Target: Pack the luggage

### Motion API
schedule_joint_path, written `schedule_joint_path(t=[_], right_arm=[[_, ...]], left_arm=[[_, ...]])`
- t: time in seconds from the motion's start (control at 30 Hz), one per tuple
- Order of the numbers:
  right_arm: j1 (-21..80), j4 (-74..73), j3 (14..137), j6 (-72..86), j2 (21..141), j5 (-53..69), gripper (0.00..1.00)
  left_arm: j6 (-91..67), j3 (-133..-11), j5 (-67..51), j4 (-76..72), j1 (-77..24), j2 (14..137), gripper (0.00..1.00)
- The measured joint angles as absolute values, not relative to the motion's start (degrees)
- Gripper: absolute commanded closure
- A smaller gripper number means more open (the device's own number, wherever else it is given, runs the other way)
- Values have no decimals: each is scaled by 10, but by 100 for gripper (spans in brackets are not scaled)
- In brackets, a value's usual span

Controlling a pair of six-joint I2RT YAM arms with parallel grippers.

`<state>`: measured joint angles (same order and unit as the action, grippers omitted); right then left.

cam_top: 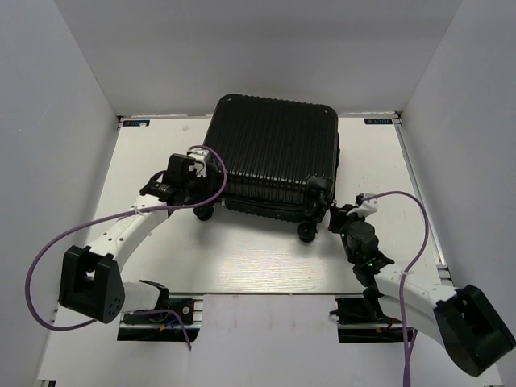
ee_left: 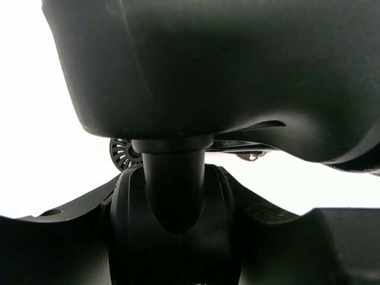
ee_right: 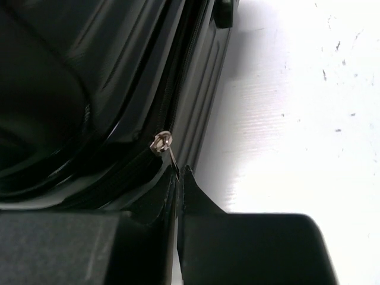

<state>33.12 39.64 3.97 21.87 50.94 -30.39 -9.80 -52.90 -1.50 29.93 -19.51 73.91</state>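
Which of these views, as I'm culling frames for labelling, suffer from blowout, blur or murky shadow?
Top external: evenly lit and sharp, ribs of the suitcase readable. Left wrist: background blown to white, the wheel a near-black, soft mass. Right wrist: zipper pull fairly crisp, table bright, jaws of the right gripper underexposed and soft.

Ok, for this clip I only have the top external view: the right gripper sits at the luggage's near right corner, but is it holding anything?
Observer: Yes. The right wrist view shows the right gripper shut on the thin tab of the metal zipper pull on the luggage.
Operator: And the left one, at the other near corner?
Observer: The left wrist view shows a caster wheel between the fingers of the left gripper; whether they press on it I cannot tell.
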Motion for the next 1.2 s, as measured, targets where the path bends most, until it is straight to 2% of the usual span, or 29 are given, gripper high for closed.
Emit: schedule_joint_path(t=[0.37,0.73,0.77,0.8,0.83,0.87,0.9,1.03,1.2], right_arm=[[236,499,142,176,724,-199,100],[146,523,370,144,970,-90,100],[141,525,390,138,987,-75,100],[135,525,411,127,1005,-58,100],[128,522,431,117,1020,-37,100],[122,517,449,109,1032,-19,100],[115,511,469,98,1046,4,100],[96,492,488,80,1054,70,100],[94,471,483,71,1038,92,100]], left_arm=[[-33,-597,-55,277,-134,828,100],[32,-643,-107,233,-75,893,100],[39,-650,-108,232,-70,901,95],[46,-658,-108,231,-65,908,84],[51,-665,-109,232,-61,915,63],[55,-674,-110,237,-57,921,8],[60,-684,-104,245,-54,926,0],[46,-714,-91,315,-30,934,0],[36,-745,-70,367,-59,889,0]])
